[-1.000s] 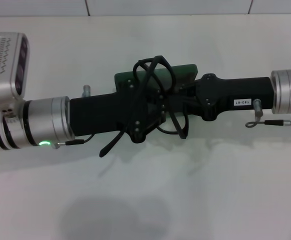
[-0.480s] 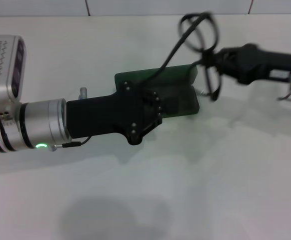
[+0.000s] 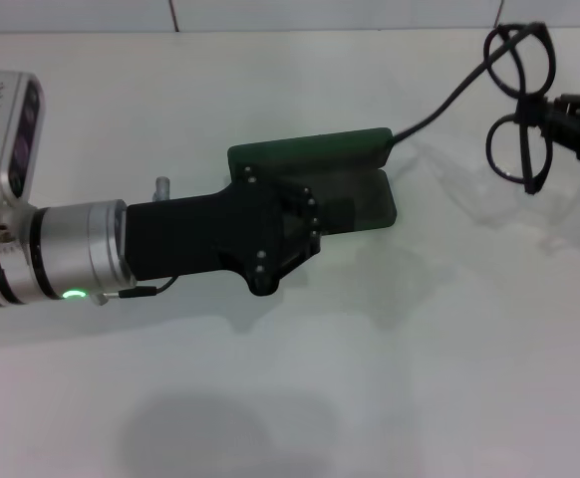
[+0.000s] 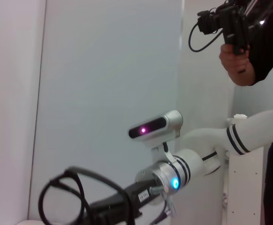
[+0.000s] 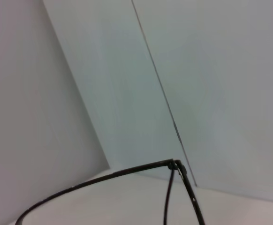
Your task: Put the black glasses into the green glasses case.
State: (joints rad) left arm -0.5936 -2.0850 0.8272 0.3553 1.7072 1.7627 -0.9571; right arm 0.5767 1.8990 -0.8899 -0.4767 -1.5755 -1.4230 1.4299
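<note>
Dangling at two o'clock, the glasses (image 3: 514,105) are pinched in the right gripper (image 3: 554,115), one temple arm reaching towards the open case (image 3: 310,154); left gripper (image 3: 300,221), finger state unclear, is covering it; placing remains undone.

My white counter (image 3: 390,378) spreads before me; a person in black (image 4: 263,51) stands far off, holding a camera (image 4: 225,21).

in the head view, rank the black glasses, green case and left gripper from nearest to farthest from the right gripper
1. The thin black-framed glasses, held in the right gripper at the table's far right.
2. The dark green hinged glasses case, open at the table's middle.
3. The left gripper, over the case's left part, reaching in from the left.
</note>
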